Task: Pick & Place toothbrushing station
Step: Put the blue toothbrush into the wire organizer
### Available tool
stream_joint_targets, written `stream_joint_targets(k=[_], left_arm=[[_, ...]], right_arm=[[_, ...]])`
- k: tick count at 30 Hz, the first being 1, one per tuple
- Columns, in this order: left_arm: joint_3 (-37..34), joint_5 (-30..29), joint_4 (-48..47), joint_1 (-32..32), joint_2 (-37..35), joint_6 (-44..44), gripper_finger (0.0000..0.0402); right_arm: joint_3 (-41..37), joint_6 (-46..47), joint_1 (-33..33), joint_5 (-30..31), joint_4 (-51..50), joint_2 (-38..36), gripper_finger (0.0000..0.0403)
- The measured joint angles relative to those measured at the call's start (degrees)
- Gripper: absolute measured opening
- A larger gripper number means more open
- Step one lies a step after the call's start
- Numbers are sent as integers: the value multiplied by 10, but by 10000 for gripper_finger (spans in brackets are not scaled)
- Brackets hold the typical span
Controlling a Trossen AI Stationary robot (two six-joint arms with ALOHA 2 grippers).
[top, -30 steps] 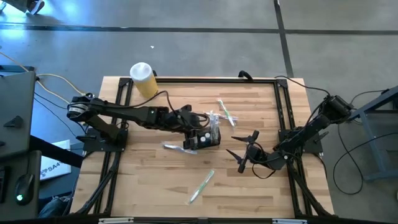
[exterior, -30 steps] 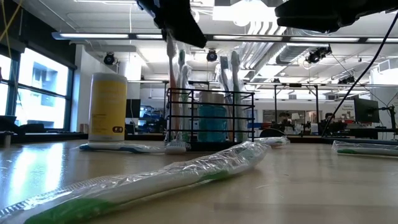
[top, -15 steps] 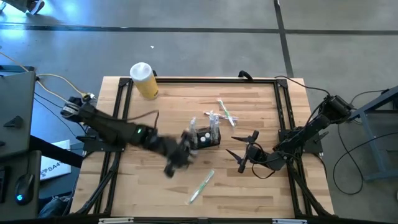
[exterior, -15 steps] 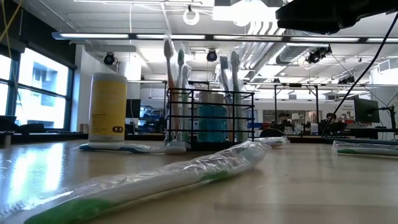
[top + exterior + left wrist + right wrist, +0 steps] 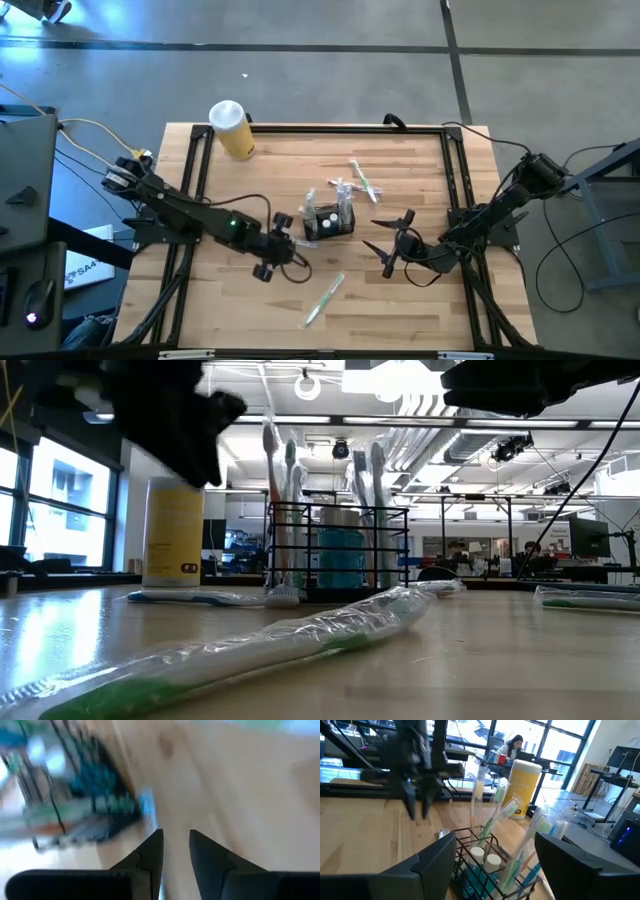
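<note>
The small black rectangular wire-mesh caddy [image 5: 330, 220] stands upright near the middle of the light wooden table [image 5: 400, 300]. It holds several toothbrushes standing on end and a blue bottle with a white cap, as the low view shows [image 5: 340, 550]. In the high view the left gripper [image 5: 268, 258] is over the table just beside the caddy, on its left and a little toward the front edge, not touching it. Its 2 dark fingers [image 5: 150, 857] stand close together with only a narrow gap between them, and nothing is held in this gap; the wood of the table shows through it. The right gripper [image 5: 392, 243] waits on the right side of the caddy, apart from it, with its 2 fingers [image 5: 435, 860] spread wide and empty; the right wrist view looks between them at the caddy and its brushes. A yellow cylinder with a white lid [image 5: 231, 127] stands at the far left corner of the table, well apart from the caddy. A toothbrush with green parts in clear plastic wrapping [image 5: 325, 298] lies on the table in front of the caddy, nearer to the front edge. More wrapped toothbrushes [image 5: 362, 182] lie behind the caddy, toward the far edge. In the right wrist view a person [image 5: 512, 746] sits at a desk in the room behind the table.
</note>
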Motion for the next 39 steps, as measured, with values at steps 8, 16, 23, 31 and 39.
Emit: stream_joint_targets(k=[8, 16, 23, 31, 39], left_arm=[[-21, 6, 60, 35, 9, 9, 88], [-21, 36, 99, 34, 12, 0, 88], [-21, 41, 88, 34, 12, 0, 88], [-20, 41, 73, 34, 12, 7, 88], [-19, 55, 78, 34, 30, 2, 110]], right_arm=[[0, -1, 0, 0, -9, 0, 262], [0, 6, 0, 0, -18, 0, 262], [0, 13, 0, -2, -18, 0, 262], [0, 13, 0, -1, -18, 0, 262], [0, 13, 0, -2, -18, 0, 262]])
